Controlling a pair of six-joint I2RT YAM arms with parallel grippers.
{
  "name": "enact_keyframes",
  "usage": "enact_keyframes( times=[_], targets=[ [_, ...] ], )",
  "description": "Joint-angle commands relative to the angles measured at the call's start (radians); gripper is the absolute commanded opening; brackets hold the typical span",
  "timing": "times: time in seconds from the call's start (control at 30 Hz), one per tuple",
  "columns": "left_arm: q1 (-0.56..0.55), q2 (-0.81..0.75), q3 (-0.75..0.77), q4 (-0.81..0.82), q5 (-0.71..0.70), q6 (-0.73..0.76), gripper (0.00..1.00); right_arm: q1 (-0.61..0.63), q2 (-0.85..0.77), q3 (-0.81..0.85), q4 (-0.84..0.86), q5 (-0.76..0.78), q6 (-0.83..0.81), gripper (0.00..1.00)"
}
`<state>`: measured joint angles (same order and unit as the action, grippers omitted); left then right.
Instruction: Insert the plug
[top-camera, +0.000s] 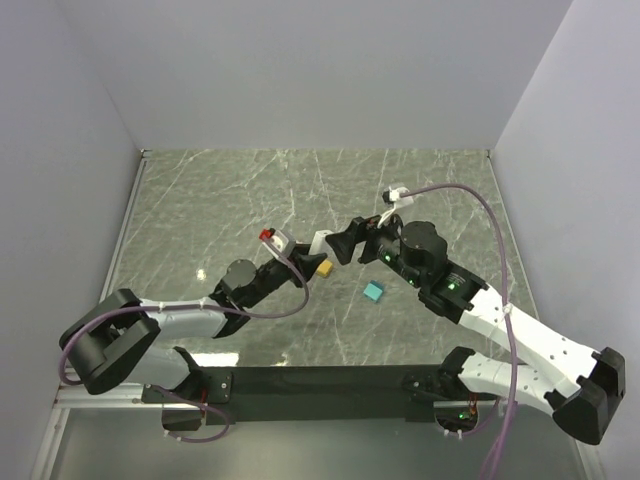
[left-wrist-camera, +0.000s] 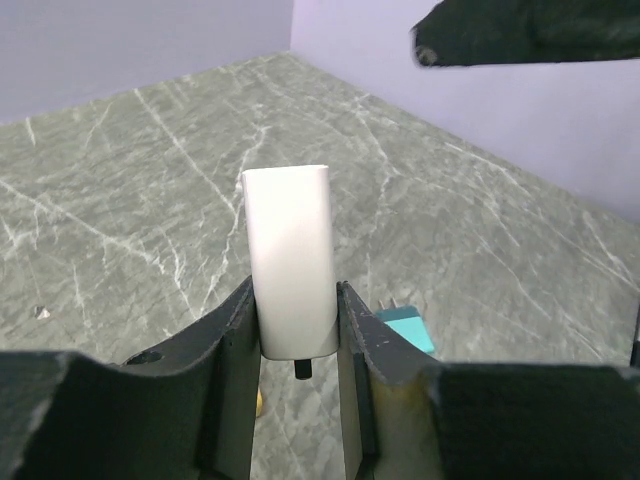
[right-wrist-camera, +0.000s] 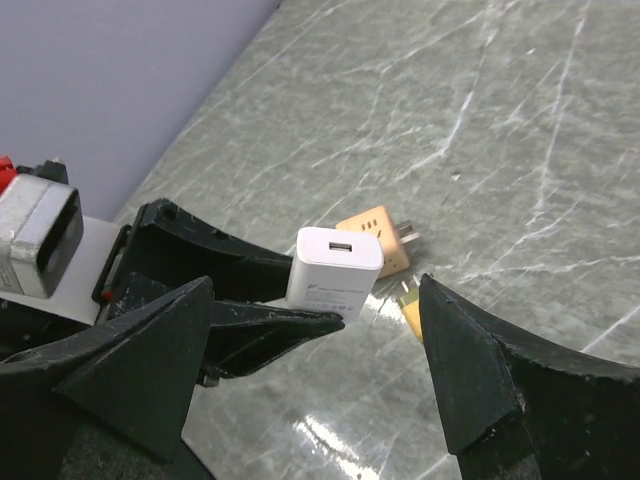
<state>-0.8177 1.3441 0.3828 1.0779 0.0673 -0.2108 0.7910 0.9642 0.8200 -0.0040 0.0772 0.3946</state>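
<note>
1. Plug (left-wrist-camera: 290, 260) is white and is held roughly level in the left gripper (left-wrist-camera: 295, 290), whose jaws pinch it by one end only. It appears to hang clear of the table (top-camera: 220, 200), near the middle.
2. With so short a hold, any sideways push could tilt the plug or slide it out of the jaws.
3. The right gripper (right-wrist-camera: 315, 290) faces the plug's port end with its jaws spread wide and nothing between them. If it closes off-centre, one finger meets the plug first and twists it.
4. The two grippers sit very near each other, so a small error in approach could make finger strike finger instead of the plug.
5. An orange adapter (right-wrist-camera: 375, 240) lies just beyond the plug, and a teal adapter (top-camera: 373, 291) lies a little apart. A dropped plug would likely land among them, making it awkward to pick up again.
6. No socket shows clearly, so where the plug goes cannot be told. Misjudged alignment is the main risk.
</note>
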Motion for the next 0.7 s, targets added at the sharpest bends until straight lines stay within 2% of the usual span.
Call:
enact_keyframes(
  times=[0.0,0.2,0.5,0.67],
  targets=[
    [-0.001,-0.049,-0.018,0.131,0.069,0.042,0.00,-0.010,0.013,0.051,-0.047,-0.072,-0.025,0.89],
    [-0.006,-0.077,-0.055,0.148,0.120,0.059,0.00,-0.016,0.096,0.091,-0.067,-0.108,-0.028,0.89],
    [-0.014,-0.148,-0.074,0.048,0.169,0.166,0.00,-0.033,0.142,0.143,-0.123,-0.230,-0.053,0.87],
    [-0.018,-0.171,-0.076,-0.009,0.157,0.199,0.00,-0.049,0.166,0.157,-0.159,-0.321,-0.063,0.82]
  ],
)
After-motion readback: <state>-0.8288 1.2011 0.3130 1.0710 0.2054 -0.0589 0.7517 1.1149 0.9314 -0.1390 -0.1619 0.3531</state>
